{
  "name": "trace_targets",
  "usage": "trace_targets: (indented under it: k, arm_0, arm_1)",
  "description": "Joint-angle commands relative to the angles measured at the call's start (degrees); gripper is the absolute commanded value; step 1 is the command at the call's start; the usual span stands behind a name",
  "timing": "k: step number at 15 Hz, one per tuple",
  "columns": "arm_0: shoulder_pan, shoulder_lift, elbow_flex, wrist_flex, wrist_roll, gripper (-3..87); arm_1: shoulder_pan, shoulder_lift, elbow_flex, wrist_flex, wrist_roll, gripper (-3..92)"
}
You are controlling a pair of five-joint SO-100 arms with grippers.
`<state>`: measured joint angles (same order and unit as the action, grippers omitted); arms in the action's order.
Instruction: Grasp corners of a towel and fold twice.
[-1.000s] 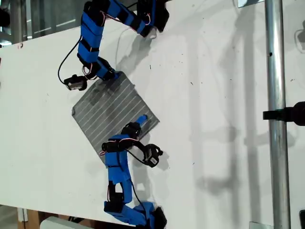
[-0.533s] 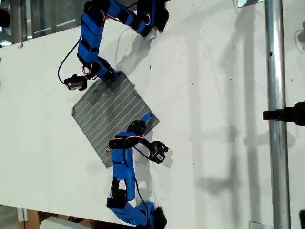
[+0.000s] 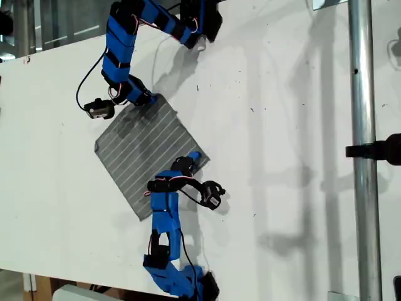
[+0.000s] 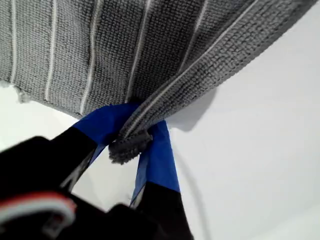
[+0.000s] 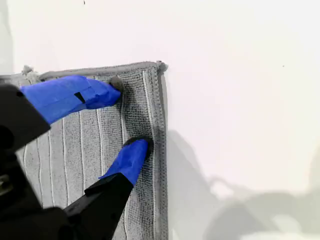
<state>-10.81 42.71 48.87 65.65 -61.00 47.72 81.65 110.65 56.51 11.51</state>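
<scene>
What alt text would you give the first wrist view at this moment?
My first gripper is shut on a corner of the grey white-striped towel, its blue fingers pinching the bunched hem. The towel drapes away from the pinch over the white table.

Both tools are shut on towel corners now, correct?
No. My first tool is shut on a corner of the towel, but my second tool is open, fingers resting on the towel beside a corner. The second wrist view shows it.
</scene>
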Motion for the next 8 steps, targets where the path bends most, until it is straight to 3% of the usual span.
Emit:
trace_targets:
  k: [1,8]
  arm_0:
    - [-0.18,0.53,-2.46,3.78,-0.88,18.6]
    - [1.23,0.18,-2.9,10.11,-0.88,21.2]
  arm_1:
    - [0.09,1.93,-0.44,-0.26,-0.79,-0.2]
    - [0.18,2.29,-0.44,0.18,-0.79,-0.2]
